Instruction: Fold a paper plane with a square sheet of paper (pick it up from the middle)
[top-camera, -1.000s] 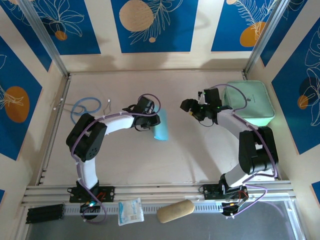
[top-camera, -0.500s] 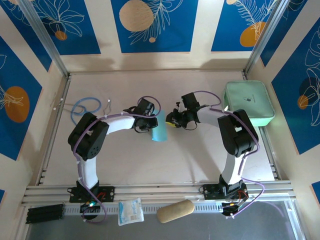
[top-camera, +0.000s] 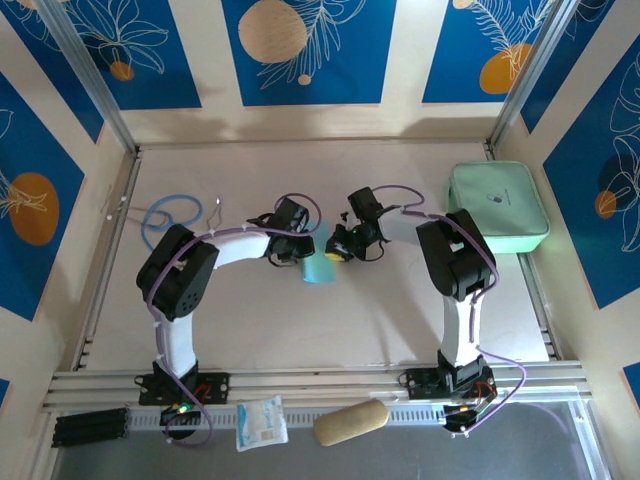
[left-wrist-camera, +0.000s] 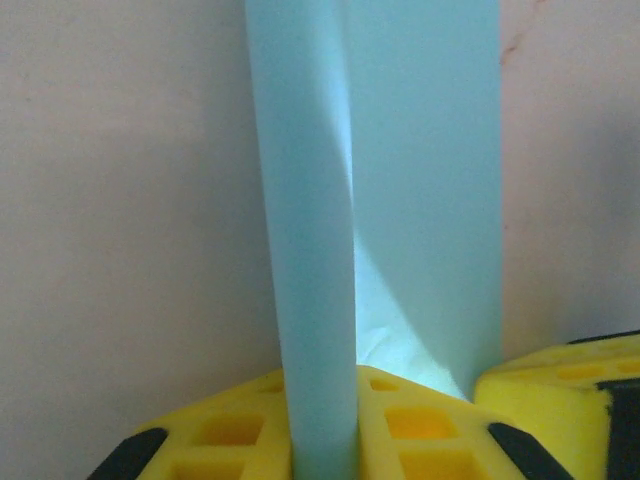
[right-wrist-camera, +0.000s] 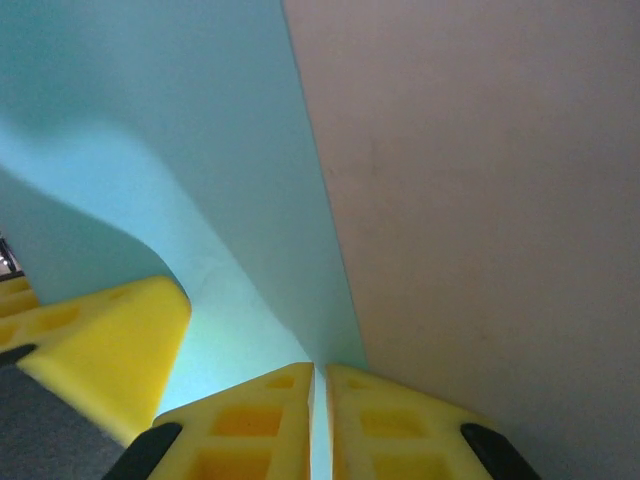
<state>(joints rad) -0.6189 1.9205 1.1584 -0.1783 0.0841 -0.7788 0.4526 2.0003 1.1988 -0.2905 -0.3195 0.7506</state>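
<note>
Thin light-blue square sheet of paper (top-camera: 320, 266), partly folded, sits mid-bench (top-camera: 300, 330), held from both sides. Left fingers (left-wrist-camera: 410, 425) clenched on it, right fingers (right-wrist-camera: 390, 420) clenched on its edge. Mint-green rounded zip case (top-camera: 497, 205) far right, closed, contents hidden.

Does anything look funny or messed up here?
The blue sheet of paper is not lying flat. It is bent over on itself and pinched by the left gripper and the right gripper. Also, a white packet lies past the near edge of the table.
</note>
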